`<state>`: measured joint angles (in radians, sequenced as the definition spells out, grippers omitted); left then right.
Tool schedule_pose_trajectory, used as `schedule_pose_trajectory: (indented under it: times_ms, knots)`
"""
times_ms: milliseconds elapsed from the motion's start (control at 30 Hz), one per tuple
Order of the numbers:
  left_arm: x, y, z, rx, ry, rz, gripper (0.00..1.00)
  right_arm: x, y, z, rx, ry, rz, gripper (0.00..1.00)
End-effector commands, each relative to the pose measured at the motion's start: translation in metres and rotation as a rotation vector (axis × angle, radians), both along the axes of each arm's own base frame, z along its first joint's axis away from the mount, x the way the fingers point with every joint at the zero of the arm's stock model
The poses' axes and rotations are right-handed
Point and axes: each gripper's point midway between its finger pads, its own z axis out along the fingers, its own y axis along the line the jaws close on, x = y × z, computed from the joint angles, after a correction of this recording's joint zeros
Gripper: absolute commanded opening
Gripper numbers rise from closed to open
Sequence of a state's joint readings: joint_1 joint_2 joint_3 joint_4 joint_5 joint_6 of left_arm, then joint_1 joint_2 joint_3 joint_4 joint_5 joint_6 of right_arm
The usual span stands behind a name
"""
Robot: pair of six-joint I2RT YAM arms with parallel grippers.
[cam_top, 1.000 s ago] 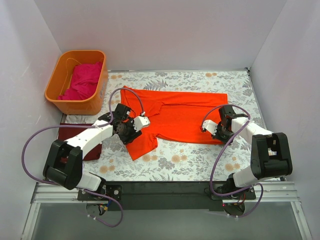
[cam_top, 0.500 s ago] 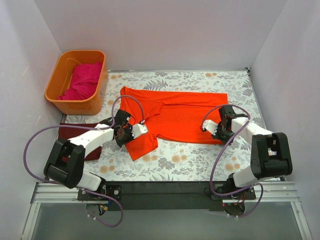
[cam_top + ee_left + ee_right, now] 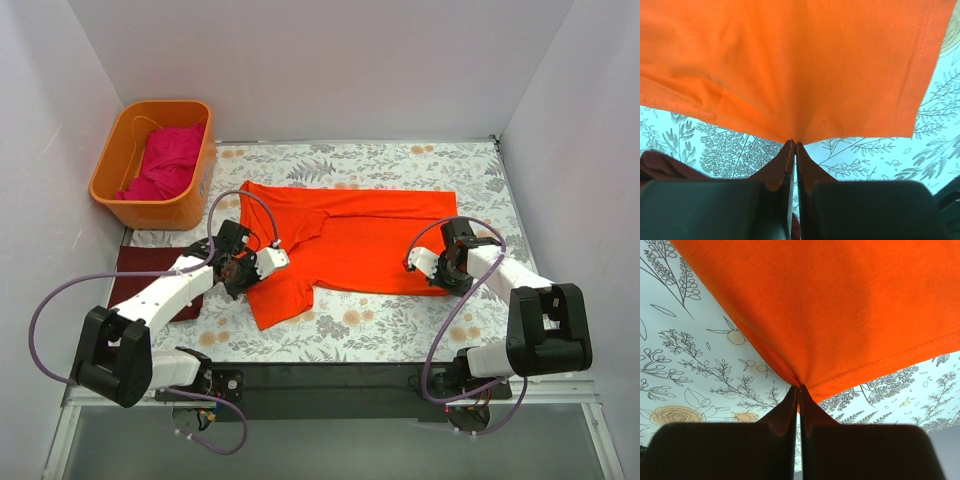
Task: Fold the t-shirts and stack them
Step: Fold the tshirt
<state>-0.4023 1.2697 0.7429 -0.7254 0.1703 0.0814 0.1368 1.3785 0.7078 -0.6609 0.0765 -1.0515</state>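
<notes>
The bright orange-red t-shirt (image 3: pixel 350 238) lies spread across the middle of the floral table. My left gripper (image 3: pixel 238 270) is shut on its left edge; in the left wrist view the cloth (image 3: pixel 790 65) puckers into the closed tips (image 3: pixel 795 144). My right gripper (image 3: pixel 442 268) is shut on the shirt's right bottom corner; in the right wrist view the hem (image 3: pixel 840 315) is pinched at the tips (image 3: pixel 799 386). The dark maroon shirt (image 3: pixel 150 285) lies folded at the table's left edge, under my left arm. The magenta-pink shirt (image 3: pixel 160 165) sits bundled in the tub.
The rigid orange plastic tub (image 3: pixel 152 206) stands at the back left corner. Pale walls close in the left, back and right sides. The floral tablecloth (image 3: pixel 380 320) shows along the front, and a black rail (image 3: pixel 330 380) runs under the arm bases.
Both grippers have drawn the orange-red shirt slightly toward the front. The left gripper moved left and down with the sleeve edge; the shirt's near edge now lies lower on the table.
</notes>
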Motion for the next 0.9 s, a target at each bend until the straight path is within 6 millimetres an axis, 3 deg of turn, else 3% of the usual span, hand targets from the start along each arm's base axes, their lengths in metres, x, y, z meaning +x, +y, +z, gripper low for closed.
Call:
schedule_pose_trajectory:
  times_ms: [0, 367, 500, 867]
  knots:
    - [0.004, -0.008, 0.029, -0.08, -0.013, 0.015, 0.0, 0.002, -0.003, 0.012, -0.002, -0.017, 0.011, 0.01]
    - [0.054, 0.009, 0.077, -0.15, -0.072, 0.108, 0.0, 0.033, 0.001, 0.053, 0.036, -0.1, 0.034, 0.01]
    - [0.072, 0.006, 0.084, -0.165, -0.082, 0.11, 0.0, 0.056, 0.004, 0.069, 0.052, -0.12, 0.038, 0.01]
    - [0.134, 0.0, 0.088, -0.151, -0.116, 0.136, 0.0, 0.106, 0.0, 0.076, 0.026, -0.112, 0.07, 0.01]
